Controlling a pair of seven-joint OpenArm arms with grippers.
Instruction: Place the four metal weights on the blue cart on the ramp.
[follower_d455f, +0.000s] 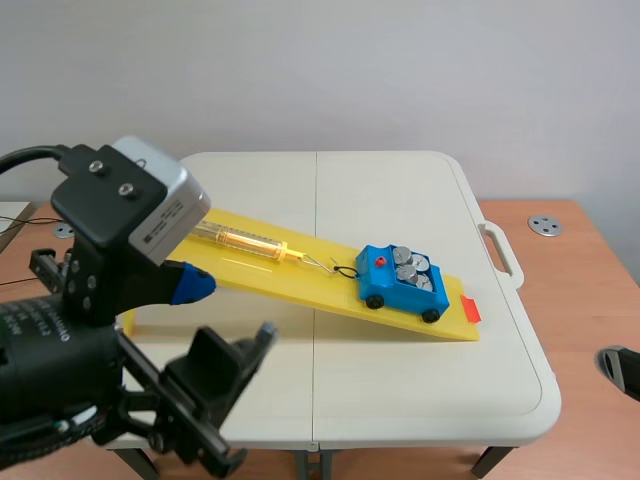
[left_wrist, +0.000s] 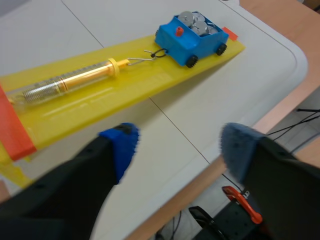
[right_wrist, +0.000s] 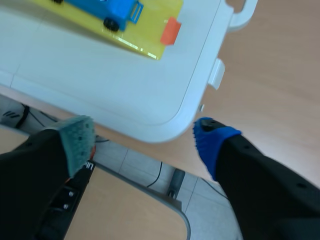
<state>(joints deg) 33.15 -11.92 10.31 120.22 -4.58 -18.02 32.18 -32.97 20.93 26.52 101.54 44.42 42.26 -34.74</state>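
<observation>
A blue cart (follower_d455f: 400, 282) stands low on the yellow ramp (follower_d455f: 300, 275), with several round metal weights (follower_d455f: 409, 267) lying in its bed. A wire hook ties it to a clear spring scale (follower_d455f: 235, 238) further up the ramp. The left wrist view shows the cart (left_wrist: 190, 40) and weights (left_wrist: 195, 22) well ahead of my left gripper (left_wrist: 177, 150), which is open and empty above the table's near edge. My right gripper (right_wrist: 142, 140) is also open and empty, hanging off the table's near right corner; the cart (right_wrist: 107, 10) is far ahead of it.
The white folding table (follower_d455f: 420, 380) carries the ramp; a carry handle (follower_d455f: 500, 250) juts from its right side. An orange stop (follower_d455f: 470, 310) marks the ramp's low end. A brown desk (follower_d455f: 580, 280) with a round metal grommet (follower_d455f: 546, 225) lies to the right.
</observation>
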